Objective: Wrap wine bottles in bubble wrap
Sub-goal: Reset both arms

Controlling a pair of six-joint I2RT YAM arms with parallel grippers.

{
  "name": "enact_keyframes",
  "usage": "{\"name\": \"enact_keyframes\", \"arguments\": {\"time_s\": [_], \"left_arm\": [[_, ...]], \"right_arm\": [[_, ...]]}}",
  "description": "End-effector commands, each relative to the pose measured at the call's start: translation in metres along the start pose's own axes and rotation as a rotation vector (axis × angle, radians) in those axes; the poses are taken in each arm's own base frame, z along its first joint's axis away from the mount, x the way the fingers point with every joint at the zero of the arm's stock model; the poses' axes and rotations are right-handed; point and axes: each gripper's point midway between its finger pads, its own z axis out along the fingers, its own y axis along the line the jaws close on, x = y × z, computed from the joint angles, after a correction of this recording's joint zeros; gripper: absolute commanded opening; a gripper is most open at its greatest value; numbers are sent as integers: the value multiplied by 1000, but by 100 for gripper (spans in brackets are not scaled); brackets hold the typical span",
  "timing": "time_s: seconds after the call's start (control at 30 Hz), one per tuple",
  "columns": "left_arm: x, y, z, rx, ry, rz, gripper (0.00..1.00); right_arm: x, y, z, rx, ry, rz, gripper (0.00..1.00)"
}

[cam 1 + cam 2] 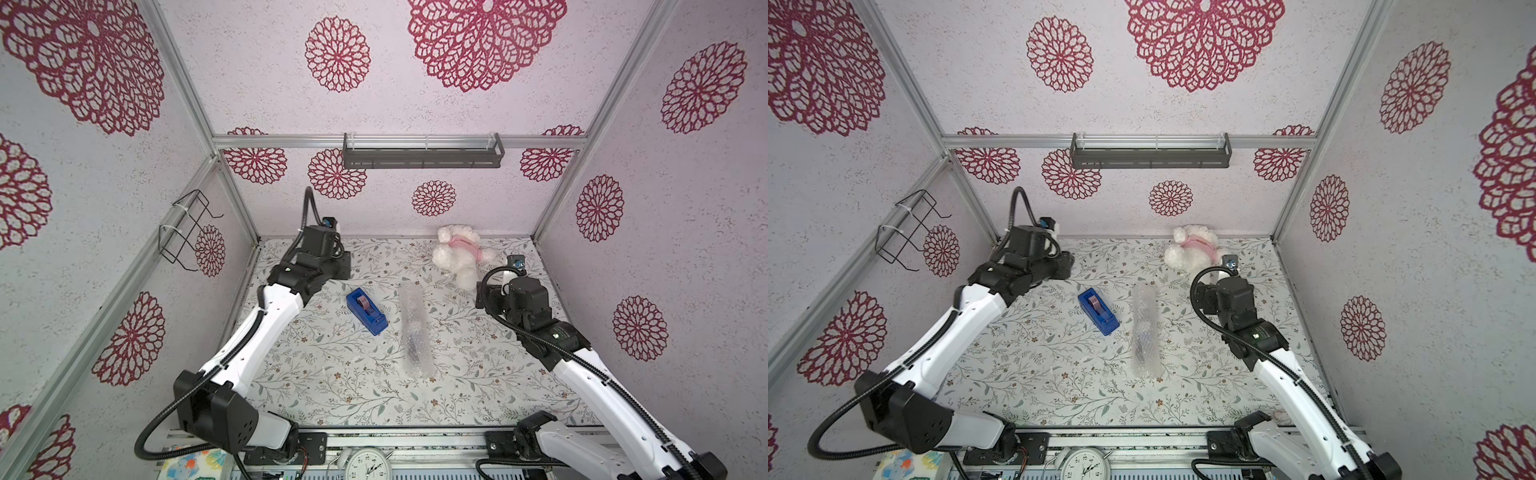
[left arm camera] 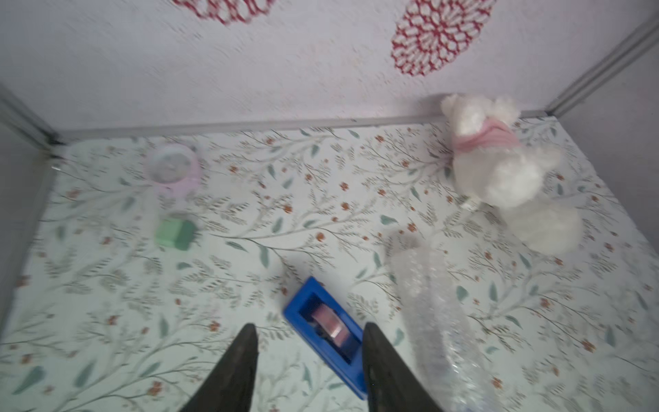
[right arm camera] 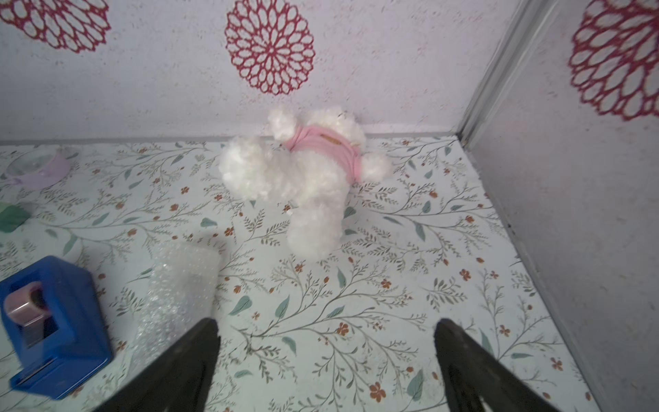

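Inside the rolled bubble wrap (image 1: 413,299), the wine bottle (image 1: 413,345) shows only as a dark smear, its label and cap indistinct. The left wrist view is blurred: a pale pink round object (image 2: 173,167) and a green block (image 2: 175,233) cannot be identified. The near clock (image 1: 370,464) is cut off by the edge.

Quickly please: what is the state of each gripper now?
Left gripper: open, holding nothing.
Right gripper: wide open, holding nothing.
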Motion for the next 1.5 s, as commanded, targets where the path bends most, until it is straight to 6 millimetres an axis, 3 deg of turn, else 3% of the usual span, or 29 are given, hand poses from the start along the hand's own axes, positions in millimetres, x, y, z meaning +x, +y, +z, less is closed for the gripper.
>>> {"name": "enact_keyframes", "arguments": {"time_s": [0.0,0.1,0.2,0.43,0.67,0.77,0.87,1.03,1.17,1.23,1.3,1.47], "left_arm": [[-1,35,-22,-85,-41,80,65],[3,63,-29,-125,-78,62,80],[14,91,-27,-166,-109,11,99],[65,166,-5,-301,-155,-252,97],[120,202,37,-470,-93,-262,97],[140,209,54,-501,-102,-236,97],[146,208,64,-486,-129,-227,97],[142,201,67,-437,-258,-216,97],[140,201,61,-435,-351,-180,97],[151,202,66,-441,-375,-188,97],[149,193,69,-403,-442,-130,97],[151,198,80,-429,-345,-144,97]], "right_arm": [[-22,-24,-5,123,-160,-57,98],[-27,-38,-5,184,-241,-53,99],[-21,-50,7,235,-257,-35,99],[33,-65,54,247,-271,-25,99],[94,-88,93,334,-160,-55,99],[100,-92,98,313,-193,-21,99],[100,-97,102,278,-225,43,99],[117,-98,102,247,-257,57,99],[117,-93,107,218,-240,44,99],[117,-97,111,240,-220,53,99],[116,-97,111,242,-222,56,99],[116,-97,111,241,-223,56,99]]}}
